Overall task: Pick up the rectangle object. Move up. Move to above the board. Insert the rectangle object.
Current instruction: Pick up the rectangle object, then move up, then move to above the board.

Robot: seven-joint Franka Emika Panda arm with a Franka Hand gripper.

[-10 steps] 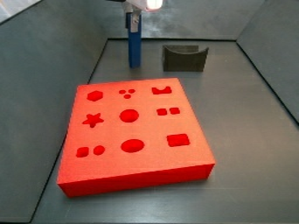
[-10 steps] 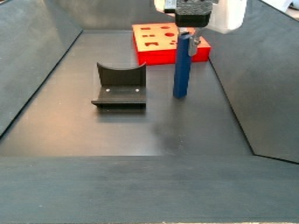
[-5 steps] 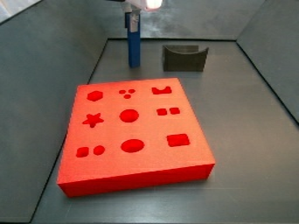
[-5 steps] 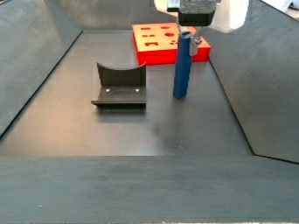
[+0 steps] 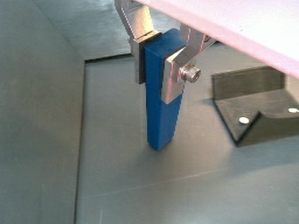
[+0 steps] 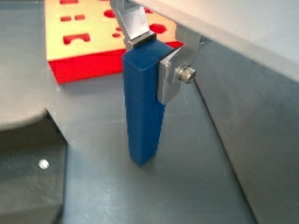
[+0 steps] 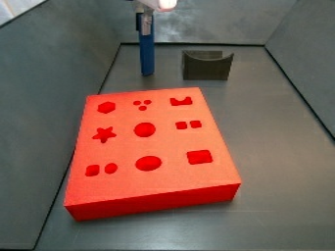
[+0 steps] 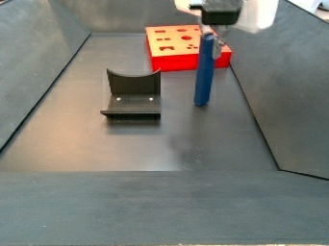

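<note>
gripper [image 5: 163,54]: clamped on the top of the rectangle object [image 5: 160,98] | rectangle object: upright, lower end at or just off the floor, cannot tell which, beside the fixture [image 8: 130,93] | board [image 7: 147,152]: well apart, holes all empty

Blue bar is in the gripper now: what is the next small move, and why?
Probably a straight lift. The gripper has its fingers closed on the upper end of the blue bar, which hangs upright with its lower end at or just above the floor. The red board lies apart from it, so the bar likely needs height before moving across above the board's holes.
</note>
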